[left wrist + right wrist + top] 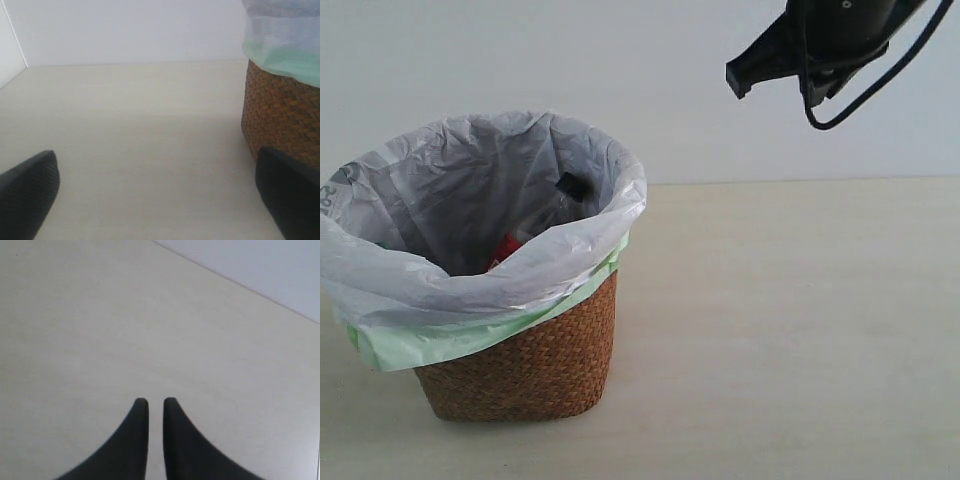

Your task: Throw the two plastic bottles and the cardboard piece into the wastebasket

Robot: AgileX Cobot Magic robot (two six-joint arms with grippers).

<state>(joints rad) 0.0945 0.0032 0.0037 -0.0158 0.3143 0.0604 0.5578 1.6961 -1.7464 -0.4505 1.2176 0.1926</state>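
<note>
The wastebasket (530,362) stands at the left of the table, its white bag puffed over the rim. Inside it lies the bottle with the black cap and red label (542,218), cap up against the far side. The green-capped bottle and the cardboard piece are hidden or out of view. My right gripper (736,80) hangs high above the table at the upper right, and in the right wrist view it (155,402) is shut with nothing between its fingers. My left gripper (157,200) is open wide and empty, low over the table beside the wastebasket's wicker wall (282,115).
The pale wooden table (790,330) stretches to the right of the basket up to a white wall. A black cable (865,95) loops under the right arm.
</note>
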